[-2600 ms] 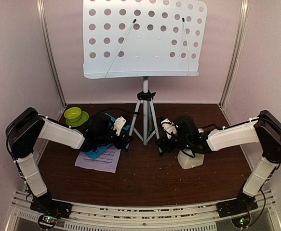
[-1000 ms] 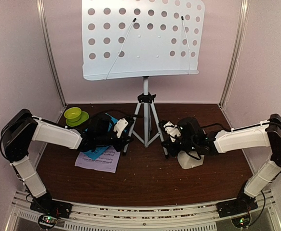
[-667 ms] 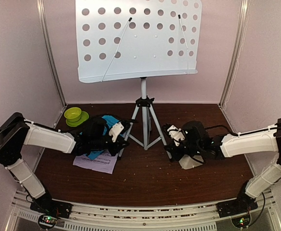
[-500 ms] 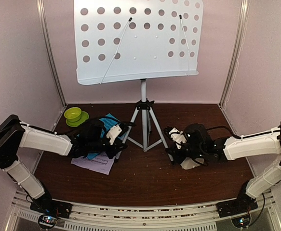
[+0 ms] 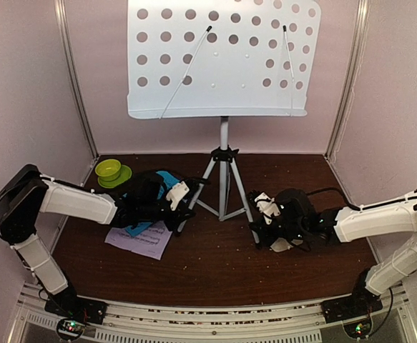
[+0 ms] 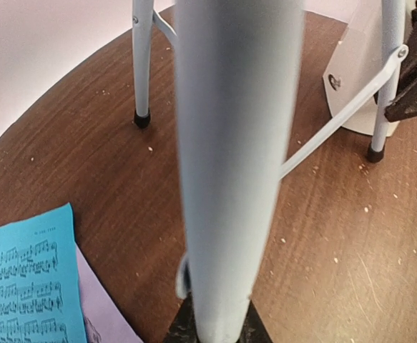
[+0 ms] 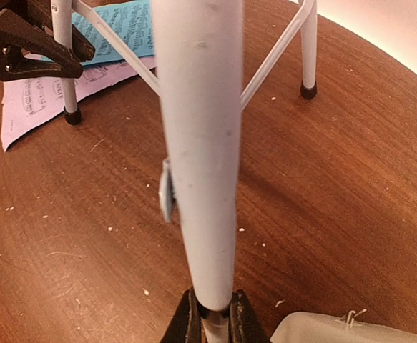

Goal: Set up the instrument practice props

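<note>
1. Stand (image 5: 222, 64): desk top cut off by upper frame edge.
2. Metronome (image 5: 285, 246), worktop's right side: mostly hidden behind right gripper (image 5: 258, 227).
3. Pages (image 5: 138, 241), near left edge: far part under left arm (image 5: 79, 201).
4. Leg (image 6: 226, 143), left wrist view: blurred close-up.

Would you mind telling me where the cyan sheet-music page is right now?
The cyan page lies on the left of the table, atop the lilac page; in the top view the left gripper, clamped on a tripod leg, partly hides it.
</note>
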Motion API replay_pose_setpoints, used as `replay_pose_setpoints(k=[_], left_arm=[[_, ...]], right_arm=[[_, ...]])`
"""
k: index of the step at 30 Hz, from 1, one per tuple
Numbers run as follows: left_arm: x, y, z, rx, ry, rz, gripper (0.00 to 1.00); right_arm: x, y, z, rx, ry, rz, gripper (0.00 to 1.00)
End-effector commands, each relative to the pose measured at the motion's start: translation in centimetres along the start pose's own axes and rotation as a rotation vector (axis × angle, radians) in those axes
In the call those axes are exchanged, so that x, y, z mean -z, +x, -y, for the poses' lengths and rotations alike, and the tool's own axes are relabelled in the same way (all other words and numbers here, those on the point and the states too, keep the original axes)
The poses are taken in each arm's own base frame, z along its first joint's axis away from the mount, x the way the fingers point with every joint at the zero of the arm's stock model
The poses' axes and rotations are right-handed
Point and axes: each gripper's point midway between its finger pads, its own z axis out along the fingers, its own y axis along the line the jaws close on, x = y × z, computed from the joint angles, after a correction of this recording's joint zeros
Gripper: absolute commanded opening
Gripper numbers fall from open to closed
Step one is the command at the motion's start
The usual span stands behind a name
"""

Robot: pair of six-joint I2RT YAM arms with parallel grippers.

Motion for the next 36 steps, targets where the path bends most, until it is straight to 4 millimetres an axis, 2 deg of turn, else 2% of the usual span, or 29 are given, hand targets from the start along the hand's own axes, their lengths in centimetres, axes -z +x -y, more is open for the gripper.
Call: replay_pose_setpoints(k=[1, 7, 10, 15, 21, 27, 32, 36], left_arm=[[-1.7, -1.4, -3.4, 0.064, -0.086, 0.012, 0.00], [-3.4, -2.2, -5.1, 0.064, -0.084, 0.004, 0.00], [-2.9, -1.7, -6.4, 0.083, -0.089, -0.007, 0.00], [-1.5, 0.1, -8.2, 0.063, -0.092, -0.046, 0.00], [0.1, 0.8, -8.4, 0.012, -0.104, -0.064, 0.00], [1.1, 2.3, -8.1, 0.010, -0.104, -0.083, 0.00], [0.7, 1.8, -8.0, 0.046, -0.090, -0.063, 0.00], [-0.1, 0.9, -8.4, 0.065, -0.097, -0.048, 0.00]], right_arm=[[-0.4, 0.0, 2.7, -0.038, 0.140, -0.022, 0.00], [-1.9, -1.6, 2.9, -0.033, 0.143, -0.025, 0.00], [-1.9, -1.3, 2.7, -0.037, 0.135, -0.043, 0.00], [-0.8, -0.4, 2.6, -0.082, 0.123, -0.046, 0.00], [0.5, 1.6, 2.2, -0.121, 0.119, -0.068, 0.00], [1.3, 3.4, 1.7, -0.119, 0.108, -0.088, 0.00], [0.7, 4.3, 0.2, -0.097, 0.072, -0.113, 0.00], [0.2, 3.6, 0.7, -0.120, 0.107, -0.093, 0.00]])
